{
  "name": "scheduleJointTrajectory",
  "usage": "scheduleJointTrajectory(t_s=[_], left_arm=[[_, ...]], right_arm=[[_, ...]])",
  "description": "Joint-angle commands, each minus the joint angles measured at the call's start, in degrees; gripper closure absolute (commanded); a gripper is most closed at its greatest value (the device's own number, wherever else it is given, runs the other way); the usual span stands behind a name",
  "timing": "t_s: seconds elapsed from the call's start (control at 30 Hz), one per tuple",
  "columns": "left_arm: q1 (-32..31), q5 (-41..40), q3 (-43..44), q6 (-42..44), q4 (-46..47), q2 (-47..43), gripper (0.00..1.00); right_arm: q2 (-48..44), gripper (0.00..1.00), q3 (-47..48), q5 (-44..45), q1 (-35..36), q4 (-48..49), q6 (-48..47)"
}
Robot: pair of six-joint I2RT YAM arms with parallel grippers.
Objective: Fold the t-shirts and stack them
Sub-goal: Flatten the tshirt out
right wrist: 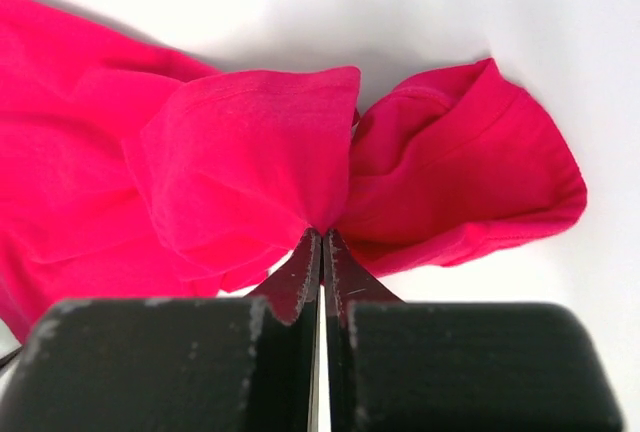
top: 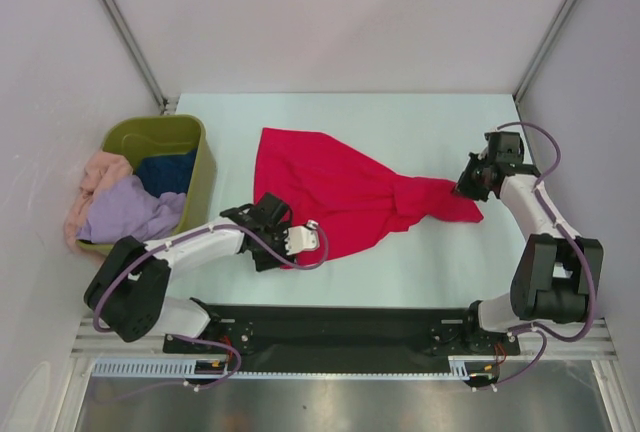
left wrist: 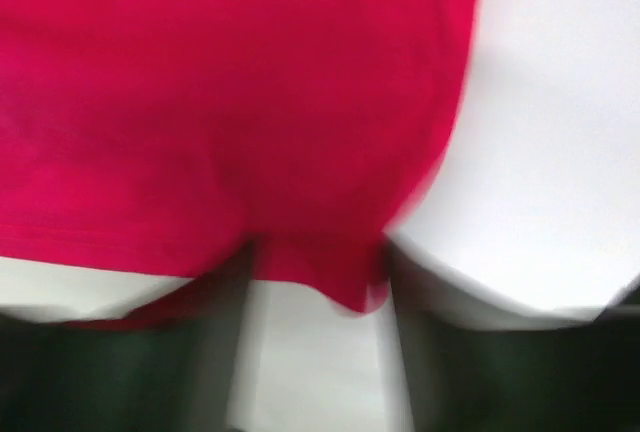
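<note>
four t-shirts show in all: one red t-shirt [top: 340,192] lies spread on the worktop [top: 400,122], and three more sit in the single olive-green tub [top: 205,167], a lavender one [top: 130,214], a peach-pink one [top: 100,177] spilling over the tub's far-left rim, and a dark blue one [top: 165,170] deeper inside. two arms work, each with one tool.

taking the tub as the landmark, the red t-shirt lies just to its right, apart from it. its long axis runs away from the tub across the worktop: the broad end is nearer the tub, and the cloth narrows to a bunched tail at the end farthest from it.

the right tool [right wrist: 322,237] sits at that far tail, its jaws pressed together on a pinched fold of the red cloth, a sleeve-like lobe puffing out to either side of the pinch. the left tool [left wrist: 315,282] sits at the tub-side end, on the shirt's near hem. its wrist view is blurred, but the jaws stand apart, with a corner of the red hem reaching in between them and bare worktop showing in the gap, so i judge it is not yet gripping.

the coming move likely turns on this: with one end pinched, the left tool is the nearer to the loose hem corner, which lies straight ahead of it, and it would need to close there before the shirt can be stretched along its axis and laid flat for folding.
</note>
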Motion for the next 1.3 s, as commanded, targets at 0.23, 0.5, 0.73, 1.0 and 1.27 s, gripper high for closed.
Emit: scheduleJointTrajectory(t_s=[0.23,0.5,0.73,1.0,1.27], left_arm=[[4.04,-8.07,6.22,-3.42,-0.4,-3.69,1.0],[24.43,-3.85,45.19,-10.64,-18.15,-7.39,1.0],[27.09,-5.87,67.92,-10.9,-21.06,-1.25,1.0],[28.4,-10.26,93.04,-12.04,-14.4,16.4,1.0],[29.02,-16.4,110.63,-12.48,5.45,37.57,1.0]], right_arm=[[-12.04,1.0,6.97,-0.79,-3.33,-8.05,0.0],[-20.83,1.0,24.18,-2.9,-6.24,-17.63,-0.71],[-21.73,1.0,35.35,-4.74,-8.43,-8.43,1.13],[-2.67,1.0,48.62,-14.85,-8.61,8.8,10.44],[33.13,1.0,89.12,-10.47,-5.89,11.11,14.23]])
